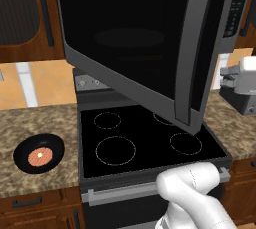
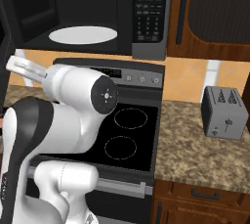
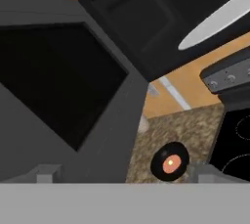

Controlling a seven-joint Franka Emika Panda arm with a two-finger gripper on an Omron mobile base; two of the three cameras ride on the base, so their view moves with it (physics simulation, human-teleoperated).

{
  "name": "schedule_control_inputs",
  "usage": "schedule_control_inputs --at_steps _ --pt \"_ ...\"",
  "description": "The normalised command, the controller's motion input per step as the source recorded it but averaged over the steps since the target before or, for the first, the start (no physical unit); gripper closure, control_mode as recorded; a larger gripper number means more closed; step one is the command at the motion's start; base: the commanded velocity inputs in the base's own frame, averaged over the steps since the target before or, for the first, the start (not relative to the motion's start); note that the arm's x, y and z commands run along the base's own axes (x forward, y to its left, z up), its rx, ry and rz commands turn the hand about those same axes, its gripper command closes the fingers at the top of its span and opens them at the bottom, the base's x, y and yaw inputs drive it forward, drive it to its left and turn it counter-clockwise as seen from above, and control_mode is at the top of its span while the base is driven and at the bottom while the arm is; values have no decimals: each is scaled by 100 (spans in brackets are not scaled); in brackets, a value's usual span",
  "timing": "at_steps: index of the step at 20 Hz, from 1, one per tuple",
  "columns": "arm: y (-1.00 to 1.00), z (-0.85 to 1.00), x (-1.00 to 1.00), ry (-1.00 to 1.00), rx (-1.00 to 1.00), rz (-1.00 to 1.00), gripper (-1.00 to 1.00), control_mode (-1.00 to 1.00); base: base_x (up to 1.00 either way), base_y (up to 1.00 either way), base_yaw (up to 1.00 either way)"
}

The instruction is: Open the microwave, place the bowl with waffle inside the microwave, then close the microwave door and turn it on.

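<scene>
The microwave (image 2: 149, 47) hangs over the stove with its white turntable (image 2: 83, 34) exposed. The microwave door (image 1: 135, 38) stands swung wide open toward me, its bar handle (image 1: 200, 73) at the free edge. On the granite counter left of the stove rests the black bowl (image 1: 39, 153) with the orange-brown waffle (image 1: 40, 157) in it. In the hand view the bowl (image 3: 169, 162) lies low, past the door's edge (image 3: 112, 135). My gripper (image 1: 226, 77) hovers to the right of the door's free edge, open and empty, its fingertips (image 3: 46, 171) wide apart.
The black cooktop (image 1: 145, 143) with several burner rings lies under the open door. A grey toaster (image 2: 223, 113) stands on the right counter. My arm's big white links (image 2: 73, 105) cover the stove's left half in the right base view. Wood cabinets flank the microwave.
</scene>
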Motion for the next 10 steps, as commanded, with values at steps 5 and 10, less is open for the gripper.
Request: schedule_control_inputs --at_steps 5,10 --pt "87 -34 36 -8 2 10 -100 -100 0 0 0" --pt "96 4 15 -1 2 12 -100 -100 0 0 0"
